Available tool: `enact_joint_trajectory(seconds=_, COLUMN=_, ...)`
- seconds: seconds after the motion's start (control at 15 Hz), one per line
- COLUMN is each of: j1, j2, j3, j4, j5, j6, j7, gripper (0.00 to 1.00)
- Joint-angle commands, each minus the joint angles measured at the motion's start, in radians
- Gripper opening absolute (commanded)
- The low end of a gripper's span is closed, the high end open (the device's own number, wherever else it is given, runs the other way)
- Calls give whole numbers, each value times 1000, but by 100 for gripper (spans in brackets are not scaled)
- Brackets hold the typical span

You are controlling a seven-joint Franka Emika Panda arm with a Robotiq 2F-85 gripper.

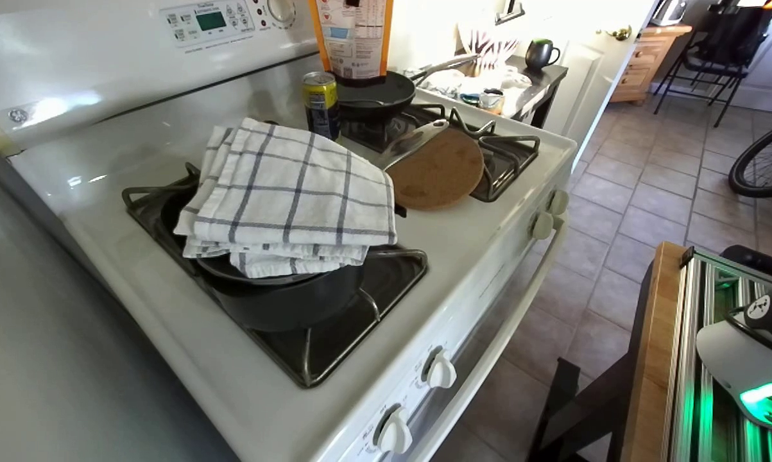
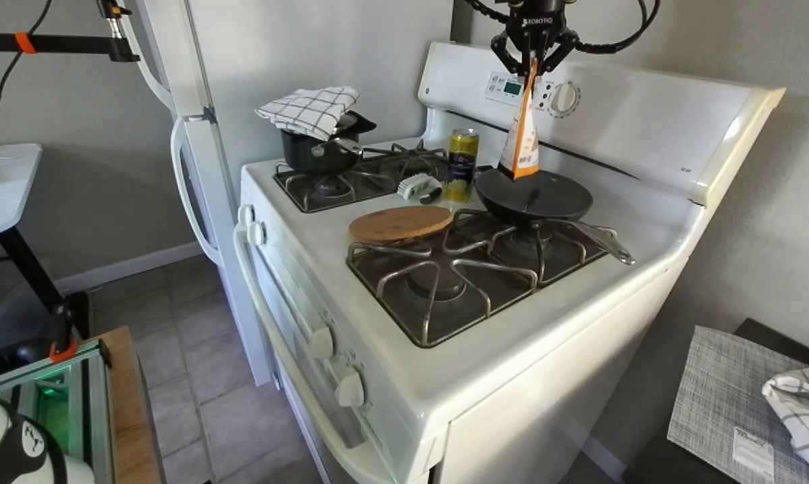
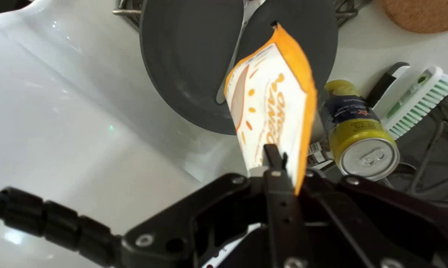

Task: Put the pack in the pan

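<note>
The black Robotiq gripper (image 2: 532,67) is clamped on the top edge of a flat rectangular orange packet (image 2: 524,141) with a white printed panel. The packet hangs nearly upright, its lower edge over a small, low-sided round black pan (image 2: 552,198); whether the two touch cannot be told. The pan sits at the back of a white gas stove (image 2: 535,319). Just beside it stands a yellow-and-navy metal can (image 2: 460,168), and near the can lies a white-and-green brush (image 2: 417,187). Nearer the stove's front lies a flat round brown board (image 2: 401,223). Well apart from the pan, a folded white cloth (image 1: 296,186) with dark checks rests on a deep black pot (image 1: 289,295).
</note>
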Motion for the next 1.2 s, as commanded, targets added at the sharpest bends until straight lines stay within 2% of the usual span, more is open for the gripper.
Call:
enact_joint_trajectory(seconds=0.0, j1=10, j2=-30, j3=-2, j4=-110, j5=-1, j6=60, j7=27, gripper=0)
enact_joint_trajectory(seconds=0.27, j1=14, j2=-32, j3=-6, j4=-162, j5=-8, j6=62, j7=39, gripper=0)
enact_joint_trajectory(seconds=0.33, j1=-32, j2=-33, j3=54, j4=-166, j5=-48, j6=55, j7=59, gripper=0)
enact_joint_trajectory(seconds=0.4, j1=-37, j2=-30, j3=58, j4=-167, j5=-57, j6=53, j7=64, gripper=0)
enact_joint_trajectory(seconds=0.47, j1=-44, j2=-31, j3=65, j4=-167, j5=-67, j6=50, j7=77, gripper=26)
enact_joint_trajectory(seconds=0.53, j1=-50, j2=-34, j3=68, j4=-164, j5=-76, j6=54, j7=90, gripper=27)
enact_joint_trajectory(seconds=0.8, j1=-78, j2=-102, j3=88, j4=-145, j5=-70, j6=125, j7=110, gripper=56)
enact_joint_trajectory(seconds=0.87, j1=-61, j2=-133, j3=63, j4=-148, j5=-35, j6=160, j7=87, gripper=65)
enact_joint_trajectory(seconds=1.0, j1=-73, j2=-199, j3=76, j4=-146, j5=0, j6=226, j7=55, gripper=78)
enact_joint_trajectory(seconds=1.07, j1=-61, j2=-122, j3=62, j4=-109, j5=-32, j6=191, j7=77, gripper=87)
enact_joint_trajectory(seconds=1.13, j1=-60, j2=-151, j3=62, j4=-108, j5=-30, j6=189, j7=76, gripper=69)
